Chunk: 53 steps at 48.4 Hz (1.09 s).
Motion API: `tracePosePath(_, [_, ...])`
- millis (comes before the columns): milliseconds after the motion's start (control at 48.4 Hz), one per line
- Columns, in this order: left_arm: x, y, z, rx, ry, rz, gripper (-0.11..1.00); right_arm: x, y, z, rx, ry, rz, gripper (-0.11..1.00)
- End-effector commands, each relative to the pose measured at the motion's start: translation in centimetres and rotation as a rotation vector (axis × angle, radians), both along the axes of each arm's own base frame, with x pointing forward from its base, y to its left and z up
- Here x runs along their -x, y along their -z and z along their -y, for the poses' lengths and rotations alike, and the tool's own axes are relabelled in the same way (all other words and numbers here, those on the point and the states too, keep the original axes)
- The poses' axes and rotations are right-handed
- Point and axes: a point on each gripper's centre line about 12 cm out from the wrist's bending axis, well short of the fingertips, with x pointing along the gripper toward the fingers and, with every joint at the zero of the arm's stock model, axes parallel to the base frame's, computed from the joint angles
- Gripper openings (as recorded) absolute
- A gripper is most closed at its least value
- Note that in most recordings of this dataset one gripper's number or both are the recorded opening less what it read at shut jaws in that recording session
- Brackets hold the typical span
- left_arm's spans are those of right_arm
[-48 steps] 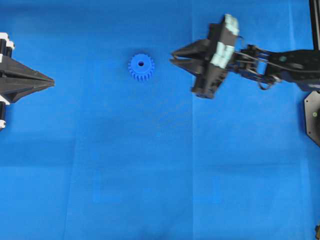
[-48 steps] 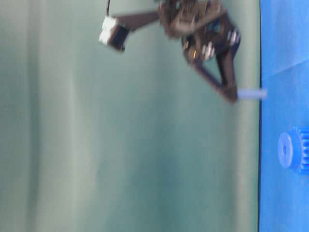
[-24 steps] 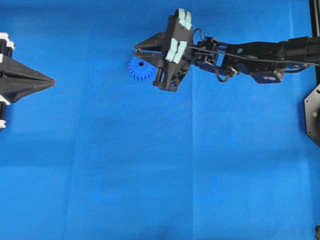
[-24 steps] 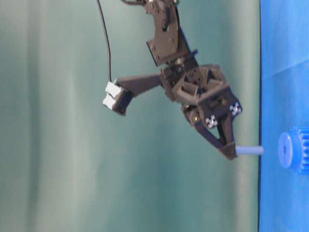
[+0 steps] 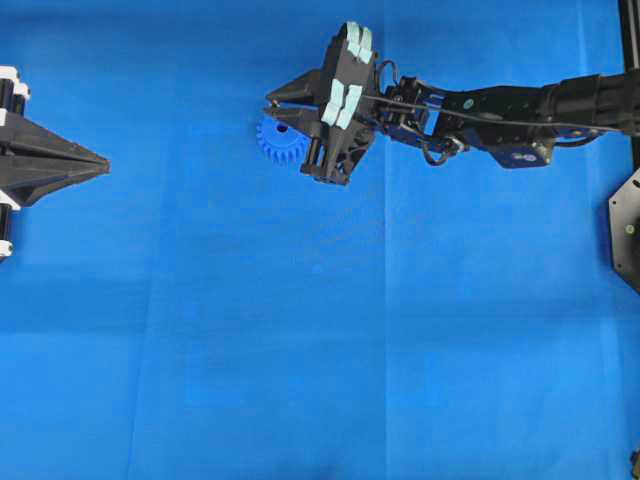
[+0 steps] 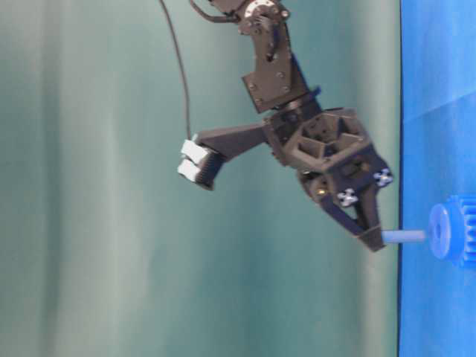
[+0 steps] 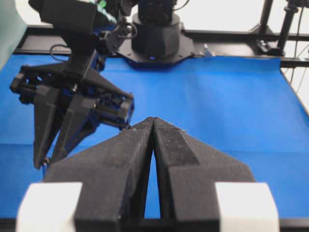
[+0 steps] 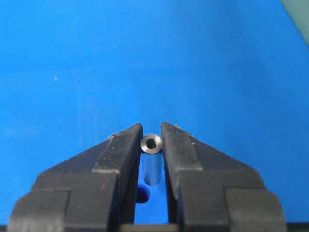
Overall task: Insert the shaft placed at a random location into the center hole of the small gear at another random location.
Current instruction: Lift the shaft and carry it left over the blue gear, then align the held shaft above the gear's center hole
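My right gripper (image 8: 151,140) is clamped on the shaft (image 8: 151,143), jaws pressing both its sides (hollow end faces the wrist cam). In the table-level view the shaft (image 6: 404,236) points at the small gear (image 6: 451,232), tip just short of the hub face, approx. in line w/ the center hole (image 6: 436,232). The gear (image 5: 277,146) lies on the blue cloth (image 5: 300,330), partly under my right gripper (image 5: 277,103). My left gripper (image 5: 100,163), jaws closed on nothing, sits well apart from the gear.

A light blue plastic shaft (image 8: 151,144) is seen; the small gear (image 5: 276,143) is matt blue plastic, the jaws rough black, the desk (image 5: 300,330) cloth-covered.
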Motion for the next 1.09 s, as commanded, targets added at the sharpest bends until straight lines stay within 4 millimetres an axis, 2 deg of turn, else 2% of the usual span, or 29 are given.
tracePosePath(0, [-0.2, -0.3, 0.0, 0.002, -0.002, 0.006, 0.0, -0.3, -0.7, 0.2, 0.003, 0.011, 0.038, 0.03])
tracePosePath(248, [-0.2, -0.3, 0.0, 0.002, -0.002, 0.006, 0.0, -0.4, 0.8, 0.4, -0.01, 0.024, 0.018, 0.03])
tracePosePath(558, [-0.2, -0.2, 0.0, 0.001, -0.002, 0.003, 0.0, -0.3, 0.7, 0.3, -0.012, 0.026, 0.02, 0.03])
tracePosePath(991, [-0.1, -0.1, 0.0, 0.005, -0.002, 0.002, 0.0, 0.2, -4.1, 0.1, 0.027, 0.011, 0.116, 0.03])
tracePosePath(1074, [-0.1, -0.1, 0.0, 0.005, -0.002, 0.002, 0.0, 0.3, -4.5, -0.1, 0.03, 0.007, 0.124, 0.03])
